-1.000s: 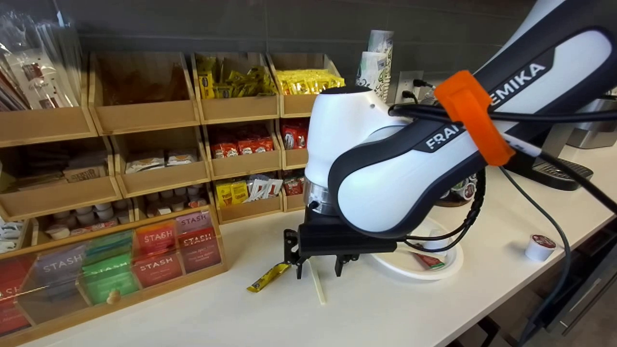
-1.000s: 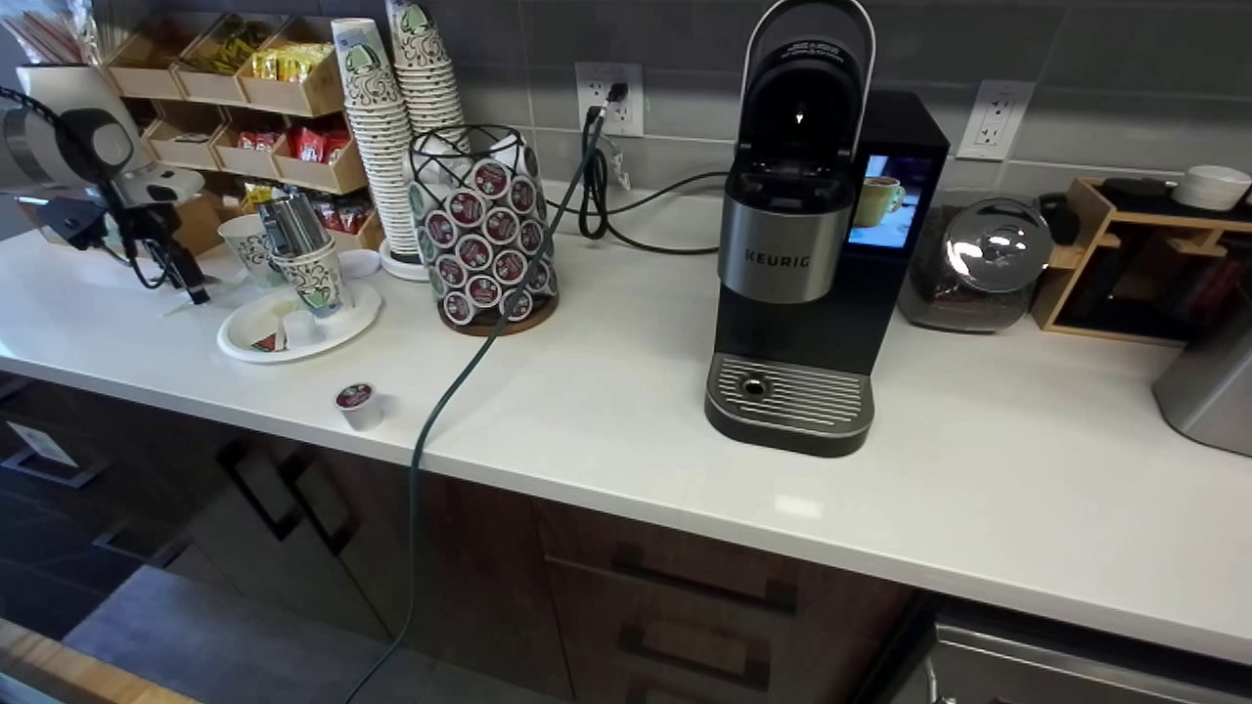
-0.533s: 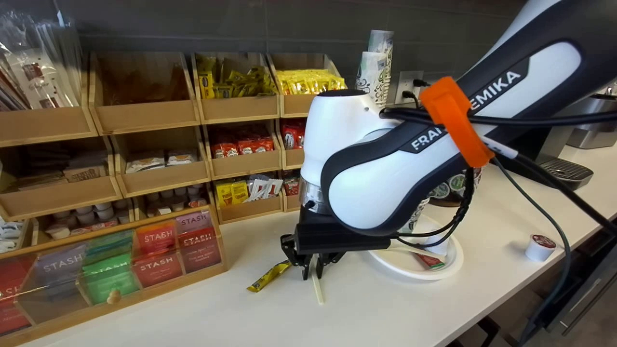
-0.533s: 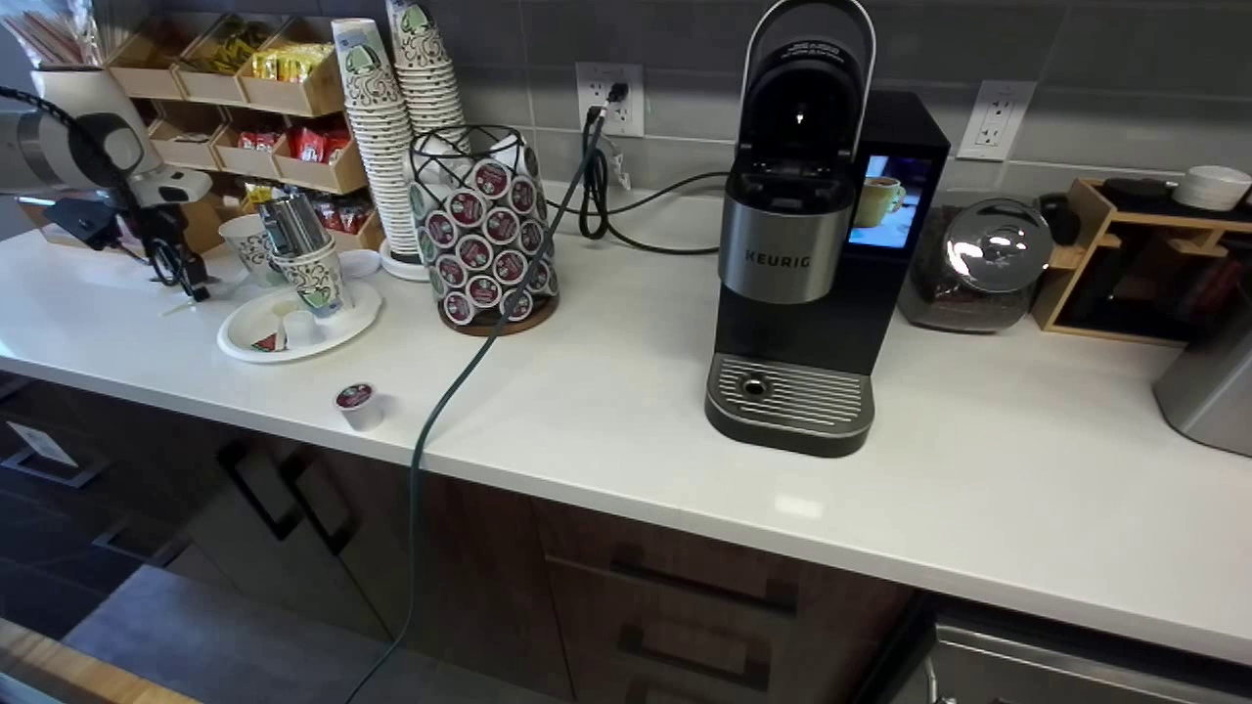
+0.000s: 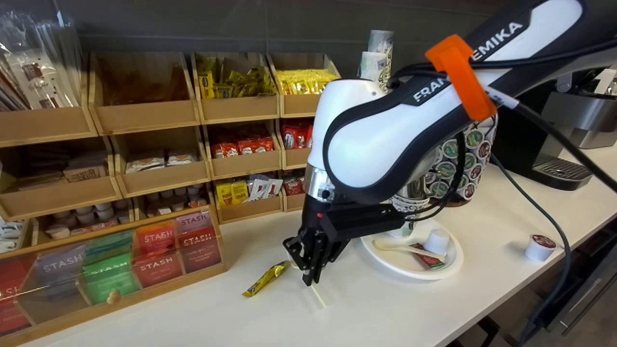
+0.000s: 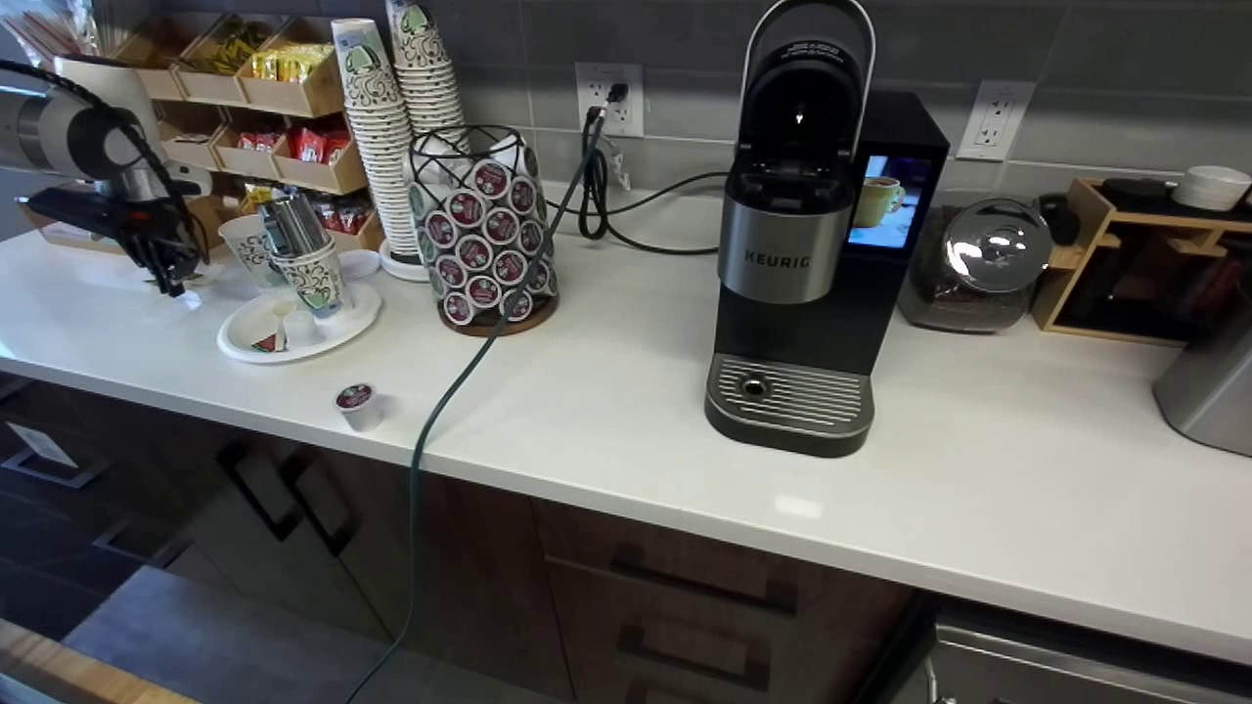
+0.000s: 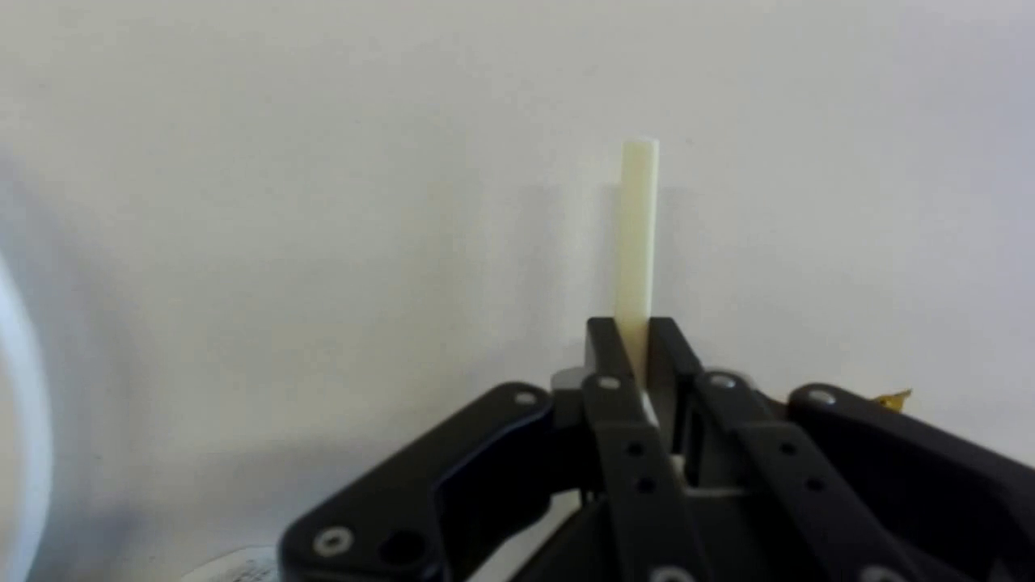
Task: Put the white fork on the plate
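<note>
Wrist view, gripper (image 7: pixel 632 343): low in the frame, right of centre; its jaws are clenched on the white fork (image 7: pixel 638 218), one on each side of the handle.
Wrist view, white fork: its handle points up the frame from the jaws; the rest is mostly hidden by the gripper. Whether it touches the surface (image 7: pixel 283 202) cannot be told.
Wrist view, plate (image 7: pixel 31 404): a curve of rim at the left edge, well apart from the fork.
Handle of the white fork (image 5: pixel 319 295), in an exterior view: a slim strip low in the middle of the frame, slanting down to the right from the jaws.
Yellow packet (image 5: pixel 267 279), in an exterior view: left of the jaws on the surface, its upper end close to the gripper.
Load on the plate (image 5: pixel 414 274), in an exterior view: lower right of centre, a pale spoon-like utensil (image 5: pixel 393 247), a small white tub (image 5: pixel 436 241) and a red packet (image 5: pixel 430 260).
Place of the gripper (image 6: pixel 174 291), in an exterior view: upper left, the plate near it on the right; the fork cannot be made out.
</note>
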{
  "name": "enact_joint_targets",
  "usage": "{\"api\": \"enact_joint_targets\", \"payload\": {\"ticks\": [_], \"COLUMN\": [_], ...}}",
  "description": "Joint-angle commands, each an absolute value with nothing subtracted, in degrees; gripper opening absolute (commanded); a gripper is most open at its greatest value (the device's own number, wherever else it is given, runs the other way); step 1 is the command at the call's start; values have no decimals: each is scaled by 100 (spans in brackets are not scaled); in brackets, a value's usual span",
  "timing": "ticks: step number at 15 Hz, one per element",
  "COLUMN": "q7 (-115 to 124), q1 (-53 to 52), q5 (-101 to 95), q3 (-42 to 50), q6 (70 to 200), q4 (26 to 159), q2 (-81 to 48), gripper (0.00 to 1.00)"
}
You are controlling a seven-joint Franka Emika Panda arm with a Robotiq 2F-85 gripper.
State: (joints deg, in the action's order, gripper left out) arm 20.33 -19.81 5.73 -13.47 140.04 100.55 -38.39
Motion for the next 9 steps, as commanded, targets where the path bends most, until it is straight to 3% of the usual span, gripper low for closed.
{"api": "enact_joint_targets", "payload": {"ticks": [1, 6, 9], "q7": [1146, -737, -1442], "q1": [-1830, -1307, -1213], "q5": [339, 536, 224], "q3": [-1271, -1579, -1505], "q6": [13681, 13995, 13392], "q4": [11193, 12612, 12873], "q2": [-2810, -1491, -1086], "gripper": [3, 3, 3]}}
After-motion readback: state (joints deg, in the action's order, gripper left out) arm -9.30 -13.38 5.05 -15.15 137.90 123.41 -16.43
